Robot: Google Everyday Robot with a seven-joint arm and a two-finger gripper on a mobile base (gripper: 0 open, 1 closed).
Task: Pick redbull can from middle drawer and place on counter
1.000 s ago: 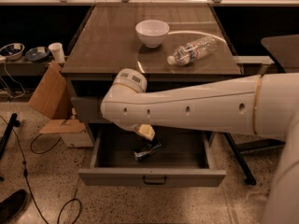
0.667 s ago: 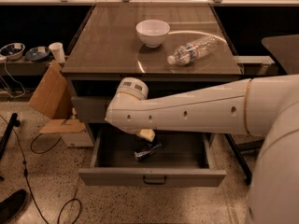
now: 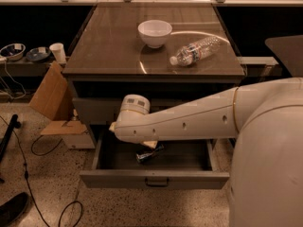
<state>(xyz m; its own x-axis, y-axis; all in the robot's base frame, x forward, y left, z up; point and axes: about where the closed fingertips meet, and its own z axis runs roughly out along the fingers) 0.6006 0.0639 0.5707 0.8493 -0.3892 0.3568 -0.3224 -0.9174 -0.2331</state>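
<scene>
Grey metal forms the middle drawer [image 3: 118, 178], pulled out toward the near side, with its black handle [image 3: 156, 182] at the centre of the front. On its dark tray, left of centre, the redbull can [image 3: 150, 154] lies on its side at a slant. It is likely light and stiff, but thin-walled and smooth, so it may roll or slip. A hold across the middle of its body, square to its length, looks safest. Just above it the gripper [image 3: 150, 144] reaches down into the drawer, mostly hidden by the white arm [image 3: 189, 122]. It is open; whether it touches the can, I cannot tell. Another grey drawer front [image 3: 94, 110] sits just behind the arm and could crowd the lift. Farther back, the counter [image 3: 104, 51] carries a white bowl [image 3: 155, 33] and, to its right, a water bottle [image 3: 195, 51] lying down; the counter's left part is bare. Cardboard [image 3: 49, 91] leans at the left.
</scene>
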